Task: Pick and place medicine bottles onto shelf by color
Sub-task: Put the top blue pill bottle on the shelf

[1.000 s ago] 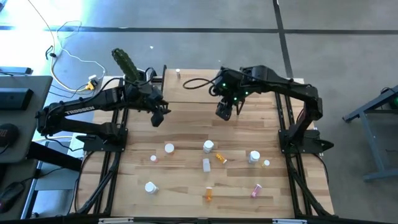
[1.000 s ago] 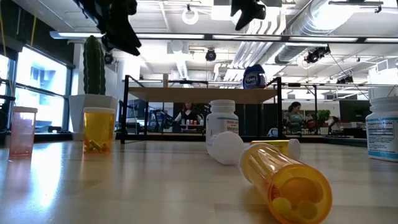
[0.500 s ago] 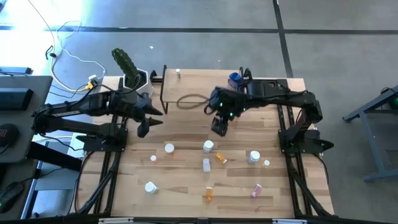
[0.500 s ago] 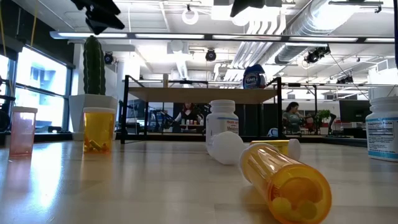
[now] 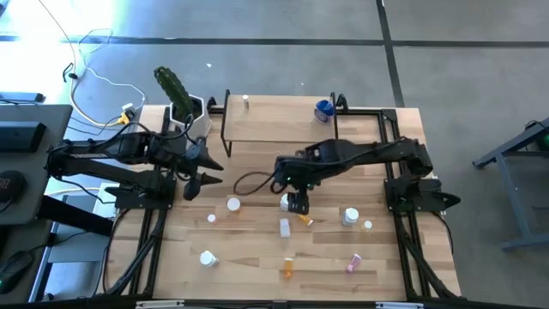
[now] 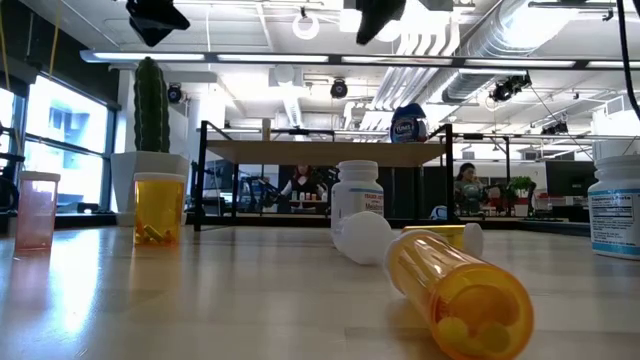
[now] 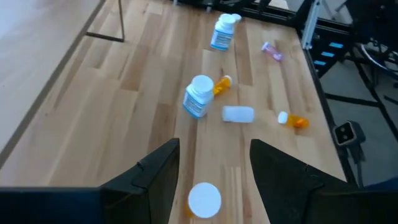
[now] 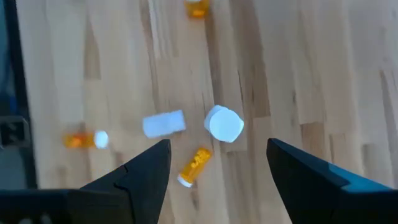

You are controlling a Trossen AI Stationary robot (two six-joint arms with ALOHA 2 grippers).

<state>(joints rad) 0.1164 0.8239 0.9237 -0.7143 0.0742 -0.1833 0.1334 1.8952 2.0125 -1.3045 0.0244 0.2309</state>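
Pills fill the toppled orange bottle (both hands gape, empty).

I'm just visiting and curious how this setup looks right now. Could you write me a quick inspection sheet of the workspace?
Surface: wooden table, bare between items.
Job's things: shelf holds a blue bottle and a small bottle; white, orange and pink medicine bottles scattered on the table.
Clutter: cactus pot at a corner.
Grippers: left gripper open, holding nothing; right gripper open above a white-capped bottle.
Cables: white cable on the floor; black loop by the right arm.
Surroundings: grey floor; people in the room behind.
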